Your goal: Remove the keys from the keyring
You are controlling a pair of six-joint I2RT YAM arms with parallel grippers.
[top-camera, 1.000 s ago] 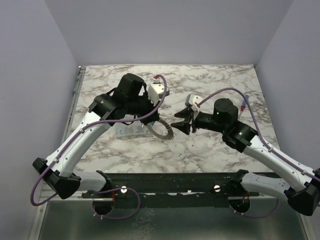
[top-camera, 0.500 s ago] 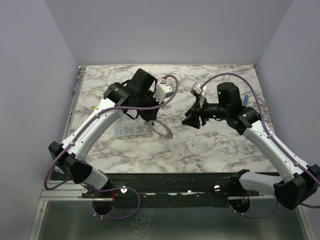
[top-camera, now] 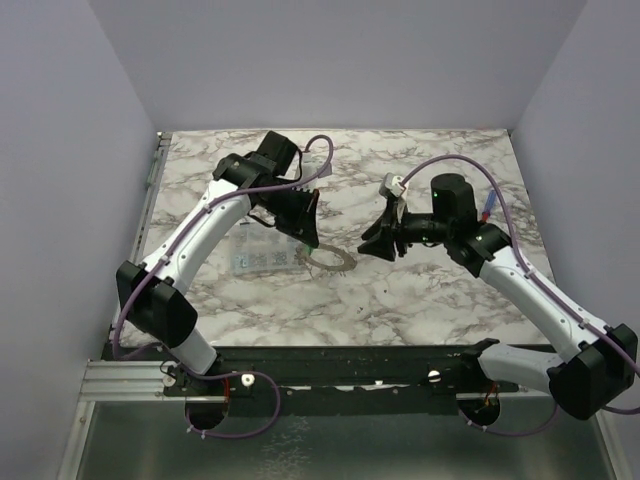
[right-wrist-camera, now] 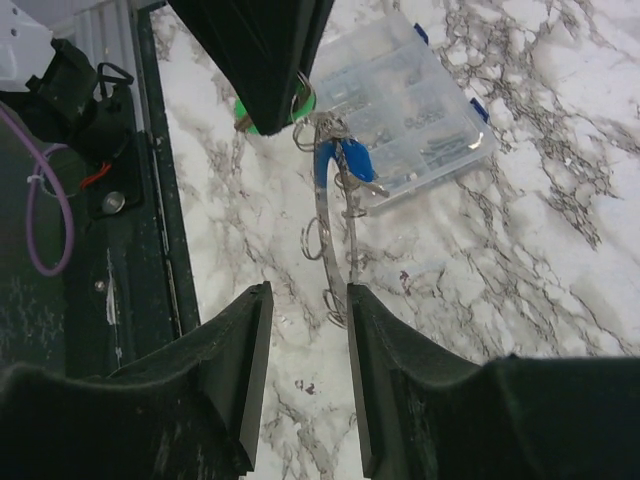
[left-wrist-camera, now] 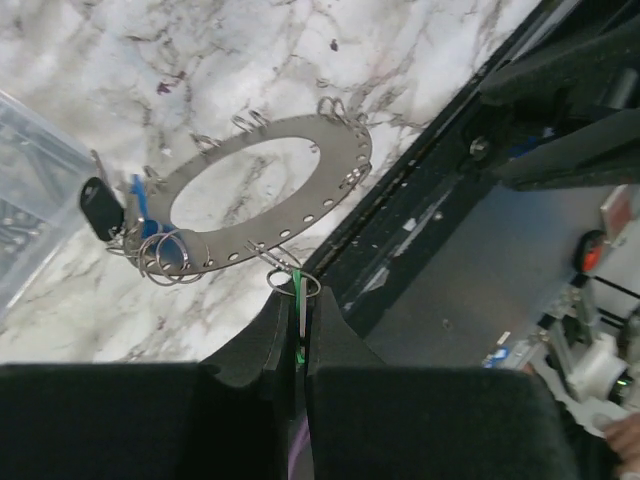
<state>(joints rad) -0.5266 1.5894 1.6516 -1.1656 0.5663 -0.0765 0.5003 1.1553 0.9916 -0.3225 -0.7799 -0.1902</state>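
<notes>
Near the middle of the worktop [top-camera: 430, 300], seen from above, the left claw [top-camera: 303, 228] points down over the keyring [top-camera: 345, 265], which sits just right of a clear plastic box [top-camera: 260, 257]. The right claw [top-camera: 375, 243] hovers a little to the right of the keyring, apart from it.

From the left wrist, the left claw [left-wrist-camera: 297, 325] has its fingers pressed together, and a thin strip of green shows in the seam between them. Just beyond the tips hangs the flat grey keyring [left-wrist-camera: 345, 160], tilted, its rim dotted with small holes that carry several little wire loops. A blue key [left-wrist-camera: 138, 205] and a black fob [left-wrist-camera: 100, 207] cluster at its left end, close to the box [left-wrist-camera: 30, 190]. I cannot tell whether the keyring touches the marble.

From the right wrist, the right claw [right-wrist-camera: 305, 300] is spread, with its fingers well apart. The keyring [right-wrist-camera: 322, 235] shows edge-on ahead of it, its lower end in line with the gap. Above, the left claw [right-wrist-camera: 262, 50] pinches the green key [right-wrist-camera: 262, 122], the blue key [right-wrist-camera: 330, 162] beside it and the box [right-wrist-camera: 400, 100] beyond.
</notes>
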